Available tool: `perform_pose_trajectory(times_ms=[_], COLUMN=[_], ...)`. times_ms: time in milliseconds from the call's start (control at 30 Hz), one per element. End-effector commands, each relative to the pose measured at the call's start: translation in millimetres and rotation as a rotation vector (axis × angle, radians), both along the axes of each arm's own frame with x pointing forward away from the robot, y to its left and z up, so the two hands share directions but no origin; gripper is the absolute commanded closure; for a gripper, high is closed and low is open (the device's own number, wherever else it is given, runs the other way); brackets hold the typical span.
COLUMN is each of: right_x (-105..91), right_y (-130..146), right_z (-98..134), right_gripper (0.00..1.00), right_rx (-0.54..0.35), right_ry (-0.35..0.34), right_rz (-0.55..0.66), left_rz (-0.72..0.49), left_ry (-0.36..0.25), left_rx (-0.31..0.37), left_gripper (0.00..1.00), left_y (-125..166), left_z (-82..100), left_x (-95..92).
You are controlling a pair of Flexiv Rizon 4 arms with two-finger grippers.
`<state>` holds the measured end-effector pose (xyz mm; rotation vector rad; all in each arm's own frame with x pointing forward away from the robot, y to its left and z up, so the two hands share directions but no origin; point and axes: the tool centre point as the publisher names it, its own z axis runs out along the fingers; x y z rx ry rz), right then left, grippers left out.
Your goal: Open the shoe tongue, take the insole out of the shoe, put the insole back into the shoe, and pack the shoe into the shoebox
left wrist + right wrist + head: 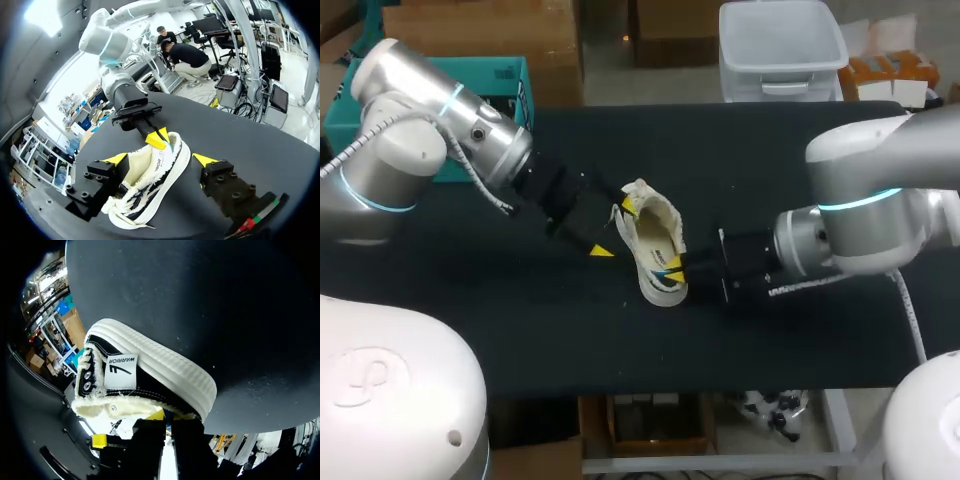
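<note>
A white shoe [655, 235] with a fleece lining and black stripes stands upright in the middle of the black table. My right gripper [670, 268] is shut inside the shoe's opening near the heel end; its yellow tips are at the insole's heel end. My left gripper [614, 229] is open at the lace end. In its wrist view the shoe [150, 185] lies between the spread fingers [116, 159], closer to one. No insole shows outside the shoe.
A teal box [505, 85] stands at the table's back left corner, behind my left arm. Bare black tabletop [770, 150] stretches around the shoe on all sides.
</note>
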<state>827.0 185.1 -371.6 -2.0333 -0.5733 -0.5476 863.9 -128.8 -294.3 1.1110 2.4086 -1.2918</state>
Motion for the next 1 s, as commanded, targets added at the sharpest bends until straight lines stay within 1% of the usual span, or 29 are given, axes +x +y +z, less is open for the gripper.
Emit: perform_pose_trajectory(times_ms=[33, 67, 100, 133, 167, 200, 233, 267, 433, 533, 633, 700, 733, 767, 867, 900, 933, 967, 1000], right_x=[1.3, 0.3, -0.1, -0.5, -1.1, -1.8, -2.9, -4.1, -11.1, -16.2, -18.5, -18.1, -17.3, -16.3, -11.6, -9.7, -7.7, -5.5, -3.7], right_y=[8.8, 10.5, 11.0, 11.1, 11.2, 11.5, 11.6, 11.2, 7.2, 2.5, 0.4, 0.2, 0.4, 0.0, 0.5, 0.5, 0.9, 1.0, 1.2], right_z=[1.7, -0.3, -1.7, -2.5, -3.5, -3.6, -2.4, -0.1, 10.3, 20.1, 29.0, 34.8, 36.7, 38.2, 39.2, 38.1, 36.5, 34.0, 31.5], right_gripper=[1.0, 1.0, 1.0, 0.96, 0.72, 0.59, 0.55, 0.55, 0.58, 0.58, 0.6, 0.67, 0.77, 0.99, 1.0, 1.0, 1.0, 1.0, 1.0], right_rx=[-0.113, -0.13, -0.151, -0.169, -0.181, -0.186, -0.19, -0.201, -0.22, -0.252, -0.272, -0.282, -0.287, -0.293, -0.31, -0.312, -0.327, -0.351, -0.356], right_ry=[0.025, 0.04, 0.049, 0.05, 0.057, 0.048, 0.043, 0.038, 0.022, 0.022, 0.015, 0.003, -0.003, -0.009, -0.025, -0.034, -0.041, -0.052, -0.068], right_rz=[0.02, 0.028, 0.029, 0.026, 0.03, 0.035, 0.038, 0.036, 0.035, 0.027, 0.027, 0.042, 0.052, 0.058, 0.101, 0.118, 0.134, 0.15, 0.168], left_rz=[0.087, 0.112, 0.136, 0.153, 0.17, 0.193, 0.219, 0.223, 0.258, 0.288, 0.315, 0.338, 0.357, 0.375, 0.432, 0.445, 0.46, 0.46, 0.46], left_ry=[0.033, 0.06, 0.068, 0.081, 0.099, 0.089, 0.09, 0.102, 0.111, 0.116, 0.138, 0.166, 0.177, 0.19, 0.24, 0.239, 0.212, 0.212, 0.212], left_rx=[0.041, 0.042, 0.037, 0.032, 0.028, 0.036, 0.037, 0.036, 0.037, 0.037, 0.032, 0.026, 0.034, 0.045, 0.091, 0.123, 0.157, 0.157, 0.157], left_gripper=[0.0, 0.0, 0.0, 0.0, 0.0, 0.0, 0.0, 0.0, 0.0, 0.0, 0.0, 0.0, 0.0, 0.0, 0.0, 0.0, 0.0, 0.0, 0.0], left_y=[21.6, 26.3, 29.9, 32.3, 36.6, 39.0, 41.3, 43.3, 50.4, 53.3, 55.2, 57.2, 58.3, 59.3, 63.4, 64.9, 67.3, 67.3, 67.3], left_z=[28.8, 34.0, 37.4, 39.9, 44.2, 45.9, 47.7, 49.3, 53.0, 53.5, 54.3, 56.3, 57.1, 57.7, 58.9, 59.7, 60.0, 60.0, 60.0], left_x=[-6.9, -5.1, -4.4, -3.8, -2.8, -2.9, -2.1, -2.0, -1.4, -0.9, -0.4, 1.5, 2.0, 2.2, 3.2, 3.3, 1.9, 1.9, 1.9])
